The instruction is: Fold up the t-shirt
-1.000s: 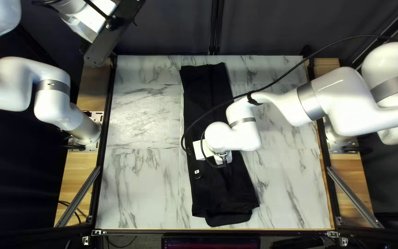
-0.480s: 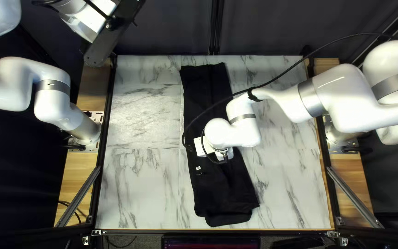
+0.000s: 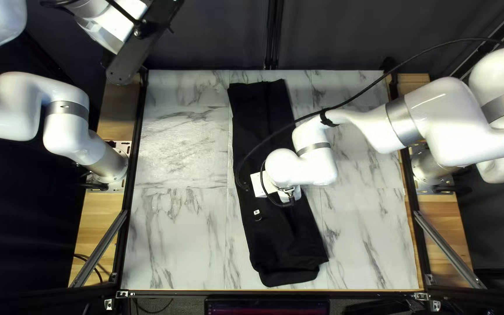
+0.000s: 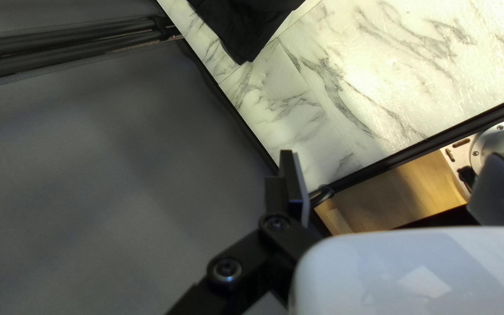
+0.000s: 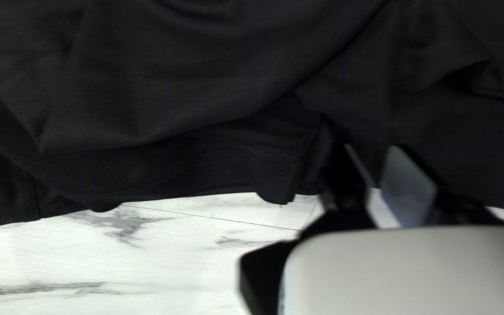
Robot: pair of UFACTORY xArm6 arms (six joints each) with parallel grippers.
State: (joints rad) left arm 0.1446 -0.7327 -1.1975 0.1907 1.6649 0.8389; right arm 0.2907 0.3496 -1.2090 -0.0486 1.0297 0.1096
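At the left, the left arm reaches up out of sight beyond the far side, and its gripper (image 3: 132, 55) hangs high around the table's far left corner. From its own wrist you can see the two fingers spread wide, with marble tabletop and wood beyond them; the black t-shirt (image 3: 281, 245) lies well apart from it, to the right.

The shirt itself lies on the marble-patterned table (image 3: 176, 233), near the middle, a long, narrow strip running from the far edge almost to the near one. Its near end is wider, with a rounded flap peeking out.

Over to the right, the right arm stretches in over the cloth, a black cable looping above it. Its gripper (image 3: 291, 201) points down close by the shirt's right border. The fingers stand a little apart, with dark cloth and a sliver of marble showing through the gap.
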